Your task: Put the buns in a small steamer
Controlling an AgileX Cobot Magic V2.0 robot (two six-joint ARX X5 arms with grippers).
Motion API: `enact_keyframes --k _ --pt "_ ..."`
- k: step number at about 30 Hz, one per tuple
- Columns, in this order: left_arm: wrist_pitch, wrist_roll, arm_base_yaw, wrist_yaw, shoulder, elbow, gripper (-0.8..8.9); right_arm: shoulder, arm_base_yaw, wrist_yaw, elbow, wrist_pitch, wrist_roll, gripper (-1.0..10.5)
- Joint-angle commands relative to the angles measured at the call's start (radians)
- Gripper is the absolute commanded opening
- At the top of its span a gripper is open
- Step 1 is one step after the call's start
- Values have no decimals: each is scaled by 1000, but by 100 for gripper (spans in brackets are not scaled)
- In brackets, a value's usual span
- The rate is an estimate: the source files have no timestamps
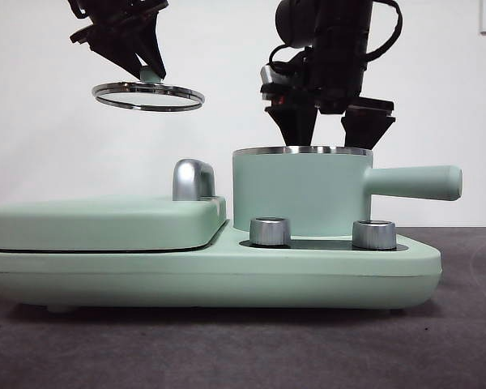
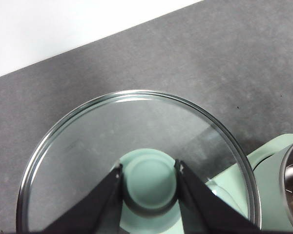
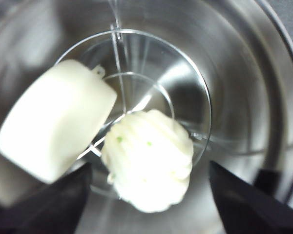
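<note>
- A plain white wall stands behind a dark grey table (image 1: pixel 227 348), on which sits a mint-green cooker base (image 1: pixel 211 271) with a flat lidded griddle section (image 1: pixel 105 223) and two steel knobs (image 1: pixel 270 231).
- Front view: the small steamer (image 1: pixel 300 194) stands on the base, lidless, its straight handle (image 1: pixel 413 182) pointing sideways. The right gripper (image 1: pixel 330 121) reaches just inside the steel rim, jaws spread apart with nothing between them. High over the griddle section, the left gripper (image 1: pixel 150 73) holds the lid (image 1: pixel 148 96) level in the air.
- Left wrist view: the left gripper (image 2: pixel 149 187) has its jaws closed against the lid's green knob (image 2: pixel 149 183); the glass lid (image 2: pixel 136 161) with its steel rim hangs over the grey table, the steamer's edge (image 2: pixel 290 190) to one side.
- Right wrist view: both buns lie inside the steamer's steel bowl (image 3: pixel 244 73). The smooth bun (image 3: pixel 53 122) leans tilted against the wall; the pleated bun (image 3: pixel 149 158) with green specks rests beside it on a wire rack (image 3: pixel 136 87), the two close or touching. The right gripper (image 3: pixel 146 204) has its jaws wide, empty.
</note>
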Motion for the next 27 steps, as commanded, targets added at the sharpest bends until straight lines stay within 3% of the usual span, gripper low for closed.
enact_keyframes --k 1,6,11,20,27 --pt "26 -8 -4 3 -6 42 24 21 5 1 77 -26 -9 402" --pt "25 -8 -4 3 -6 42 24 15 5 35 280 -172 -12 402" --pt "23 -13 -10 3 -6 42 24 -151 5 30 255 -176 -13 402" --pt "21 -16 -47 3 -6 42 24 -713 15 26 -260 -154 -5 402" --pt "11 -16 -118 3 -6 42 24 -1149 61 19 -646 29 114 402"
